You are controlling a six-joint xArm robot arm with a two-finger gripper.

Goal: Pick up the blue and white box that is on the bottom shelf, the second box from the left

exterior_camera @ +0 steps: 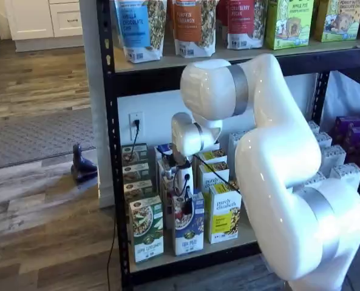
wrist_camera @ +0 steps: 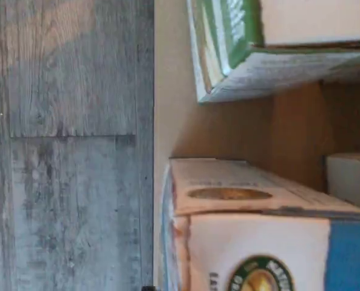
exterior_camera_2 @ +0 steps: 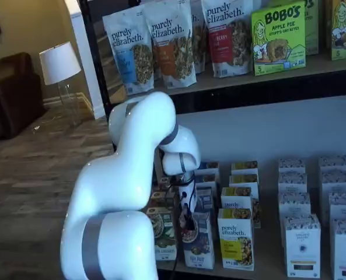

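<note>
The blue and white box [exterior_camera: 189, 236] stands upright at the front of the bottom shelf [exterior_camera: 231, 247], between a green-and-white carton [exterior_camera: 146, 233] and a yellow-and-white carton [exterior_camera: 224, 219]. In both shelf views my gripper [exterior_camera: 184, 197] hangs over the box's top, its black fingers low in front of the upper face, and it looks open with nothing held. From the other side the gripper [exterior_camera_2: 187, 219] sits just above the same box [exterior_camera_2: 199, 248]. The wrist view shows the box [wrist_camera: 258, 242] close up, the green-and-white carton [wrist_camera: 277, 60] beside it, and bare board [wrist_camera: 228, 127] between them.
More cartons stand in rows behind the front ones. White cartons [exterior_camera_2: 301, 245] fill the shelf's right side. Granola bags [exterior_camera: 192, 24] line the board above. A black rack post [exterior_camera: 116, 182] and a plugged-in cable [exterior_camera: 135, 130] sit left of the cartons. Grey wood floor [wrist_camera: 64, 145] lies below.
</note>
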